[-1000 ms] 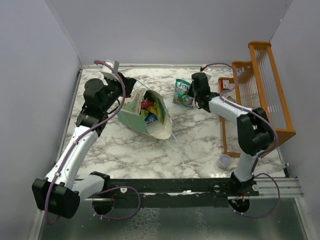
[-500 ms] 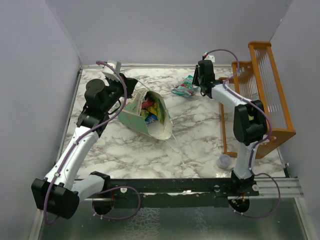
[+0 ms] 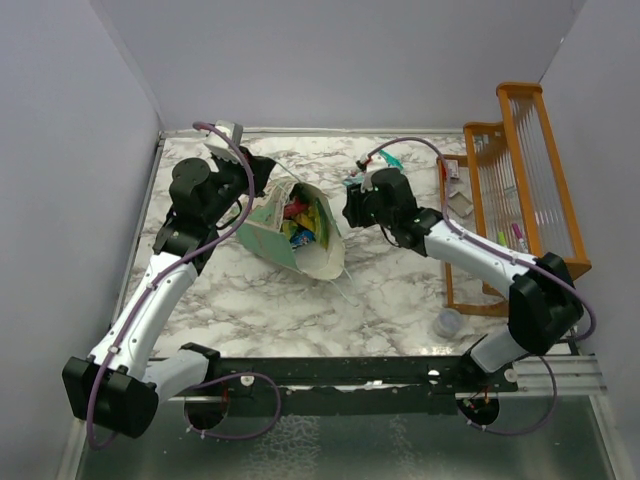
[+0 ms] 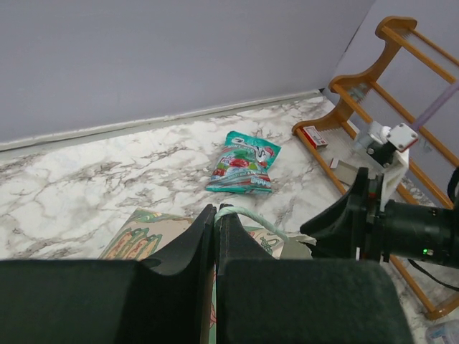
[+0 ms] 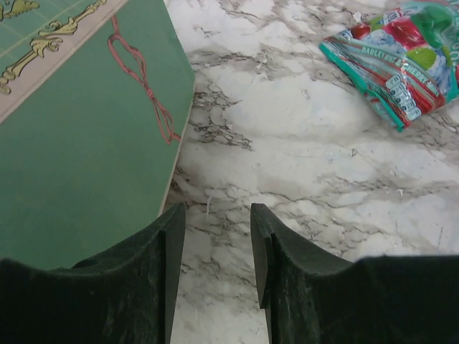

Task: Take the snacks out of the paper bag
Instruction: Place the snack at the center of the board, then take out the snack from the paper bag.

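Snack packets of shiny crinkly plastic in red, yellow-green and blue [image 3: 303, 220] sit inside the boxy mint-green paper bag [image 3: 268, 238]; the bag stands tilted on the white-and-grey marble tabletop [image 3: 400, 290], left of the middle, with its mouth open upward and its white inner wall showing; one more snack, a flat teal packet with red and green print [image 4: 244, 161], lies outside the bag on the tabletop toward the far wall, apart from the bag; in the overhead view it is partly hidden behind the right arm [image 3: 470, 250]; the left arm [image 3: 150, 290] reaches to the bag's far left rim, and its jaws are pressed nearly together on the thin white string handle [image 4: 237, 211], which loops out from between their tips; below them the bag's cream printed side panel [image 4: 140, 236] shows; the right jaws stand a narrow way apart and hold nothing, with only bare marble between them; they hang over the tabletop just beside the bag's green outer wall [image 5: 86, 150], which bears a thin red bow drawing; the teal packet lies at the upper right of the right wrist view, apart from these jaws; the tall orange wooden rack [image 3: 540, 170] stands along the right edge of the tabletop, and a small red-and-white box [image 4: 313, 135] lies on its low shelf.
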